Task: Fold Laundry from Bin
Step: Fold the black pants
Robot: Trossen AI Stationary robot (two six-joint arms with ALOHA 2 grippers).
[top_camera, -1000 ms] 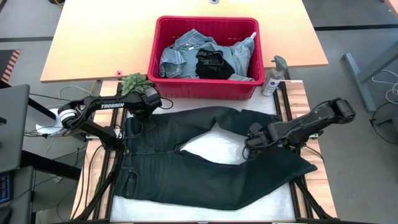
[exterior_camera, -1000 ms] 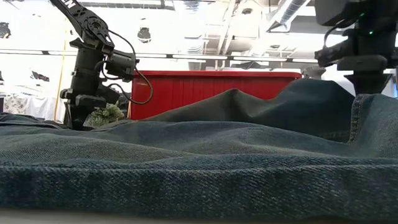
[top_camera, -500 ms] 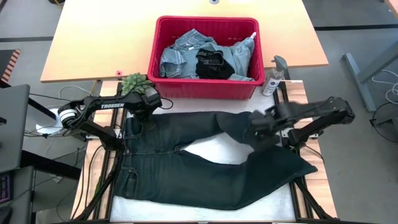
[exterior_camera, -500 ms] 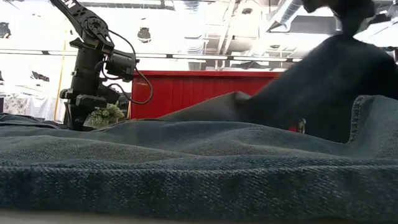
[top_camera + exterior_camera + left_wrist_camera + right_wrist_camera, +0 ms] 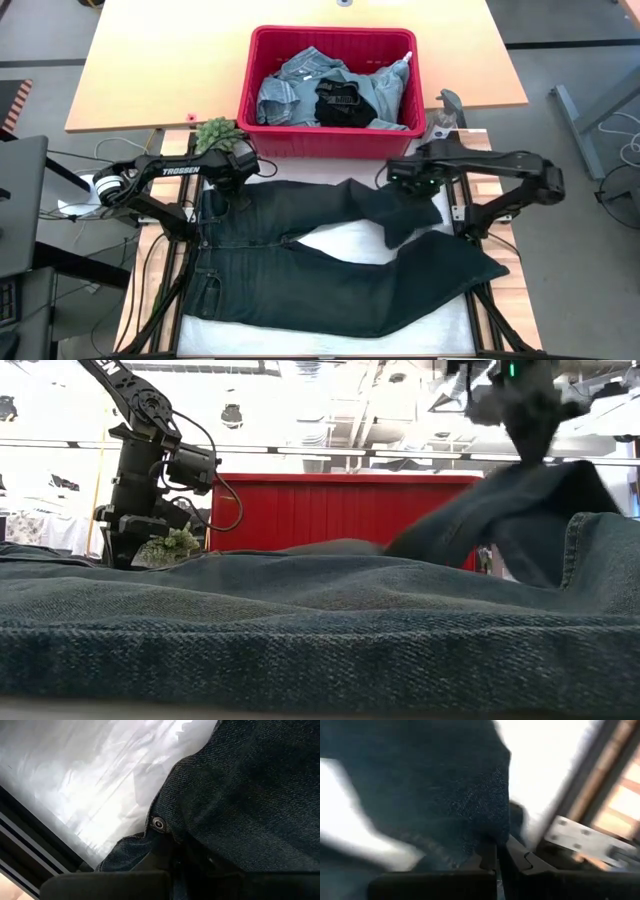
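Dark jeans [image 5: 330, 270] spread flat across the lower centre of the table [image 5: 330, 340] — right hand [image 5: 408, 181], centre right, pinched shut on one leg's hem and lifting it, left hand [image 5: 238, 172] at centre left clamped shut on the waistband corner. Denim is soft but heavy, drapes and drags, so it's best gripped at hems and waistband. The red bin [image 5: 330, 140] of remaining laundry [image 5: 330, 95] sits close at top centre and a spray bottle [image 5: 437, 125] stands just right of it — tight there, open room lower down.

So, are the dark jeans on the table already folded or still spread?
Mostly spread: the jeans lie flat, only one leg end hangs lifted from the right gripper.
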